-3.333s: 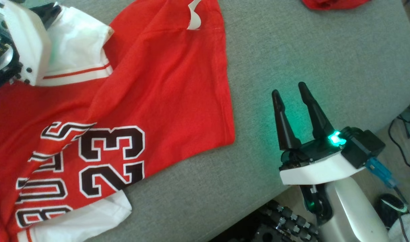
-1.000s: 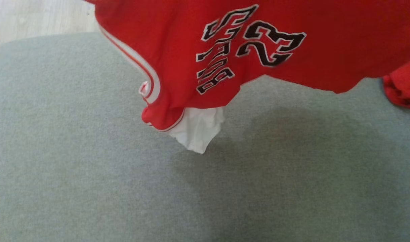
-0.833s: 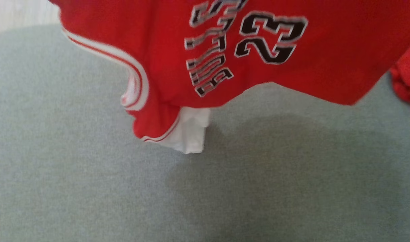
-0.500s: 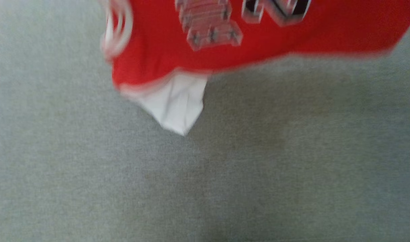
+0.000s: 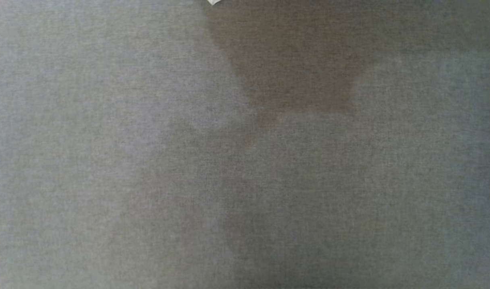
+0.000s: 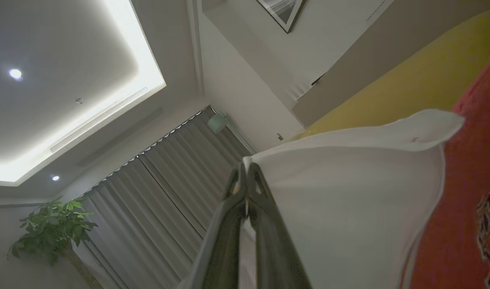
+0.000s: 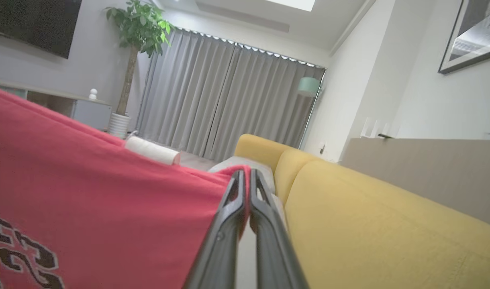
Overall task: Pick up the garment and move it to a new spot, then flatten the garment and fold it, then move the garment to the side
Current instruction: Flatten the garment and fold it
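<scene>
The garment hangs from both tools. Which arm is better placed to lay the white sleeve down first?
Left, probably: the left tool is shut on the white sleeve; the right tool pinches red fabric.

Home living room. Yellow sofa (image 7: 369, 216) with rounded back cushions runs along a pale wall. Full-height grey curtains (image 7: 221, 96) cover the far end, with a tall potted plant (image 7: 138, 24) in a white ribbed pot beside them. Dark flat screen (image 7: 32, 24) is mounted on the wall above a low cabinet (image 7: 84, 112) carrying a small white ornament (image 7: 93, 93). Framed picture (image 7: 470, 36) hangs over the sofa, teal lampshade (image 7: 308, 85) in the corner by the curtains. Ceiling has a recessed lit cove (image 6: 68, 120) and small spotlights (image 6: 15, 73). Head view shows grey woven upholstery (image 5: 148, 160), a soft furnishing surface.
</scene>
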